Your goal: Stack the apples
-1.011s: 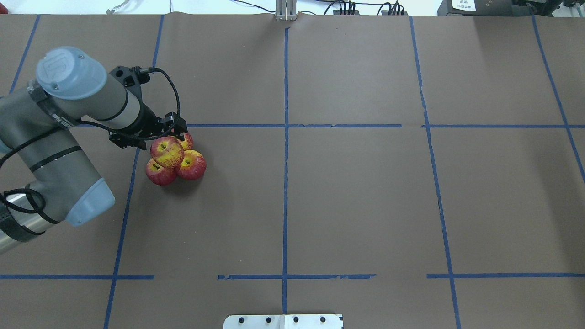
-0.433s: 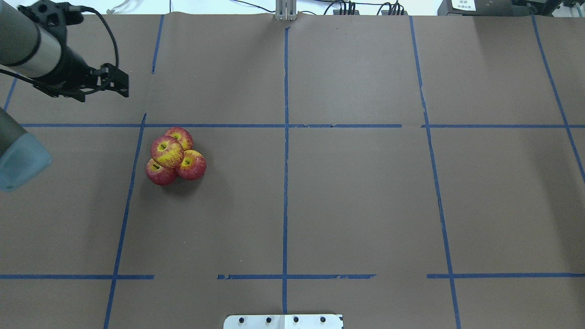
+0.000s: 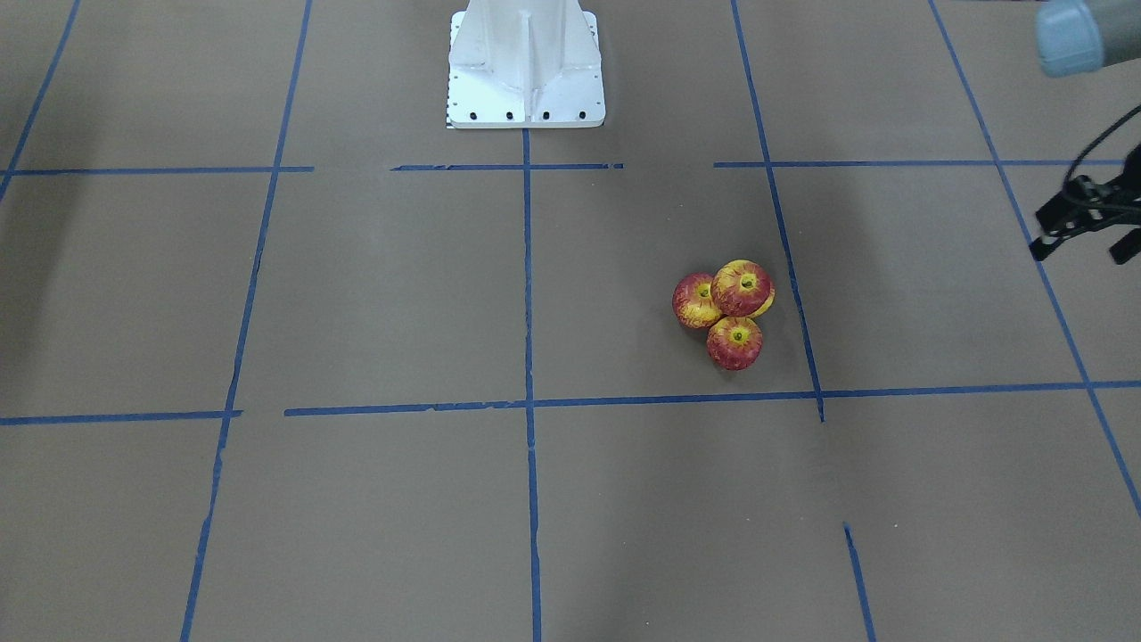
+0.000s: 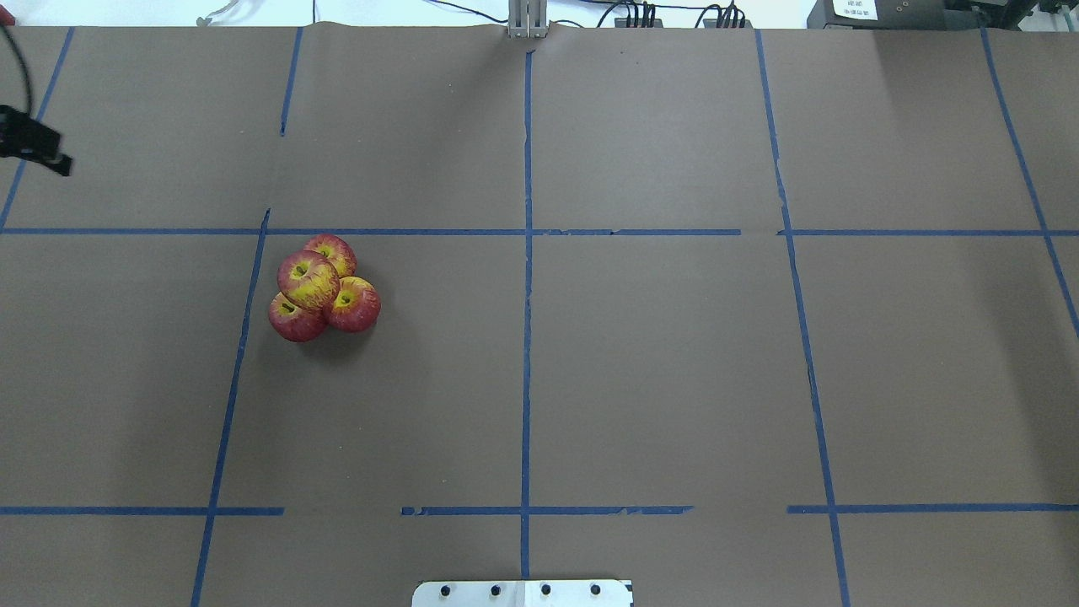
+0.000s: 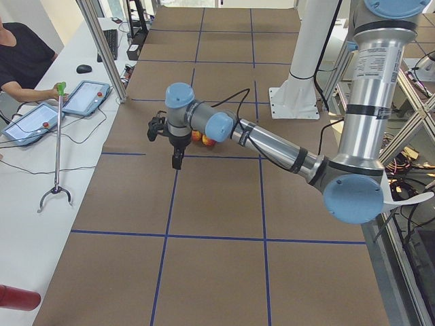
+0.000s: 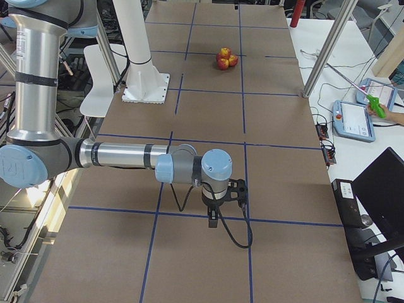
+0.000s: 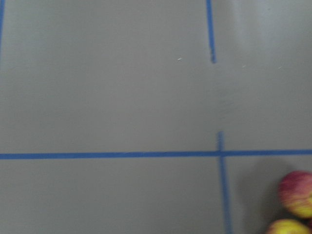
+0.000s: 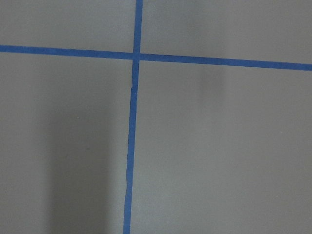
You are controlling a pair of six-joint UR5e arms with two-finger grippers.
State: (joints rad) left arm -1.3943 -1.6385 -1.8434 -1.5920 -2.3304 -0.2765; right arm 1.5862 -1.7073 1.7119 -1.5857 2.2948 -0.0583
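1. The left gripper (image 3: 1079, 250) has backed well away from the apples (image 4: 324, 291), out to the left edge of the top view, jaws spread and empty.
2. Pile hasn't budged: 3 apples touching on the table, the 4th apple (image 4: 308, 281) sitting on top.
3. Stack looks done to me. Right gripper (image 6: 214, 218) hangs far off, and its jaws stand wide open.
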